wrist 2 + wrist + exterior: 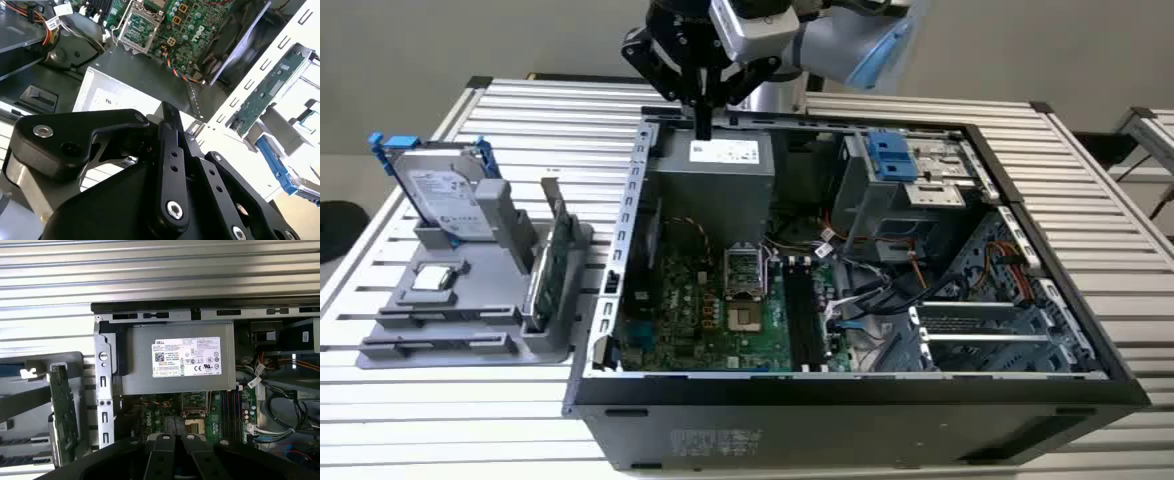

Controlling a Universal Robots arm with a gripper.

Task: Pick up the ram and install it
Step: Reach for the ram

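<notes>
The ram is out of view. My gripper [704, 126] hangs from the arm over the back edge of the open computer case [607, 300], just above the grey power supply [714, 175]. Its black fingers are pressed together and hold nothing. In both wrist views the fingers [170, 145] [162, 452] point toward the power supply [175, 365] and the green motherboard [195, 25]. The black memory slots [803, 322] lie beside the processor socket [742, 270] on the motherboard.
At the exterior view's left a grey holder [454, 340] carries a silver hard drive [443, 195], an upright green circuit card [558, 265] and a small chip [432, 278]. Cables [881, 290] and drive bays [921, 160] crowd the case's right half.
</notes>
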